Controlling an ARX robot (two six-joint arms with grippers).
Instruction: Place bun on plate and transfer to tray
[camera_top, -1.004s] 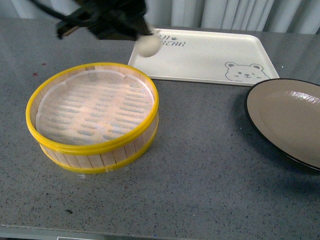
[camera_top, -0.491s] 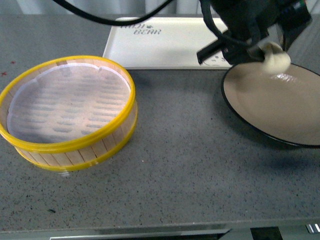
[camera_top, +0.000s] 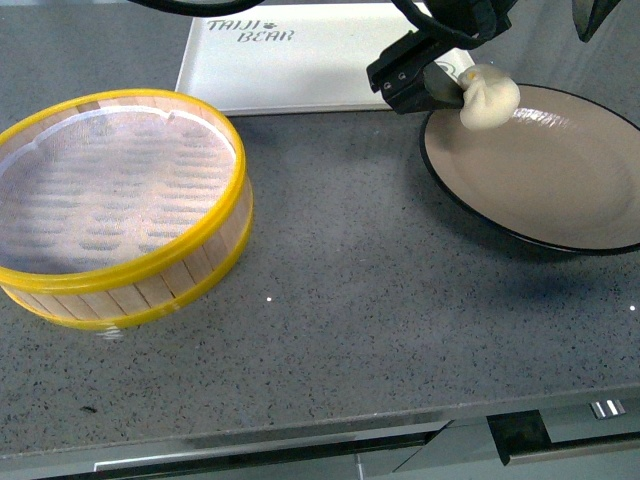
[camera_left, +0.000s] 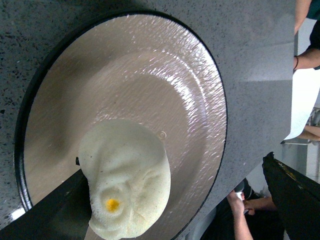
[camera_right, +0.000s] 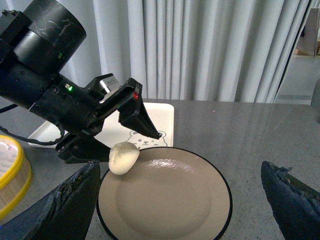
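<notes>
— On the tabletop (camera_top: 350, 300), what's where?
— Tray (camera_top: 300, 75) upper middle, plate (camera_top: 560, 190) at right. Left claw (camera_top: 452, 90) spread open, the bun (camera_top: 489, 97) against one finger at the plate's upper-left part; plate centre lies lower right of it. Right claw (camera_right: 177, 170) spread, empty.

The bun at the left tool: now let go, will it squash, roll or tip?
Probably soft: the bun looks creased. Likely light, since it is small beside the plate. Its rounded body might roll a little on landing.
</notes>
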